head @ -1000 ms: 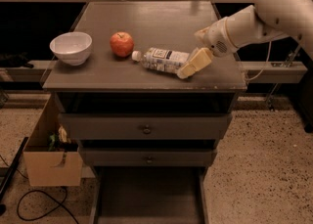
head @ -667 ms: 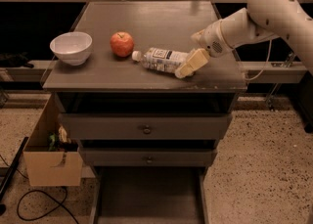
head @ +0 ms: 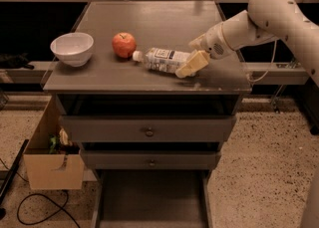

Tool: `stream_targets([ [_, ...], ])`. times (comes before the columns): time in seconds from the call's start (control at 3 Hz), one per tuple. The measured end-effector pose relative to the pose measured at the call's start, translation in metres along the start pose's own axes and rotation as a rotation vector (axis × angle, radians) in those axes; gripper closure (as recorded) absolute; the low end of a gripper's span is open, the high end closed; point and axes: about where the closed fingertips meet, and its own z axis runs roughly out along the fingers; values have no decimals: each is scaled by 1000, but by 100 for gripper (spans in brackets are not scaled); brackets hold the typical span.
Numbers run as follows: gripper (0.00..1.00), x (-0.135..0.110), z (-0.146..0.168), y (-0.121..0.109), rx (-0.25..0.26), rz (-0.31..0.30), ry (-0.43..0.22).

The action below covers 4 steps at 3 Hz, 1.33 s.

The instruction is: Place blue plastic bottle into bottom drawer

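The blue plastic bottle (head: 162, 58) lies on its side on the cabinet top (head: 149, 18), its white cap pointing left toward a red apple (head: 124, 44). My gripper (head: 194, 53) is at the bottle's right end, low over the top. It is open, with one cream finger (head: 192, 64) in front of the bottle's base and the other behind it. The bottom drawer (head: 152, 202) is pulled out at floor level below the two knobbed drawers, and its floor is bare.
A white bowl (head: 73, 48) stands at the left of the cabinet top. A cardboard box (head: 52, 165) with clutter sits on the floor left of the cabinet, with a black cable (head: 30, 207) beside it. A rail runs behind the cabinet.
My gripper has moved a little to the left, closer around the bottle's right end. The bottle, apple and bowl have not moved.
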Motion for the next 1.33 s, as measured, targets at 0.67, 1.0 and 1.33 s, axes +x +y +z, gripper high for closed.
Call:
stream_targets([
  [0.67, 65, 0, 0, 0, 0, 0, 0],
  [1.0, 96, 0, 0, 0, 0, 0, 0],
  [1.33, 100, 0, 0, 0, 0, 0, 0],
])
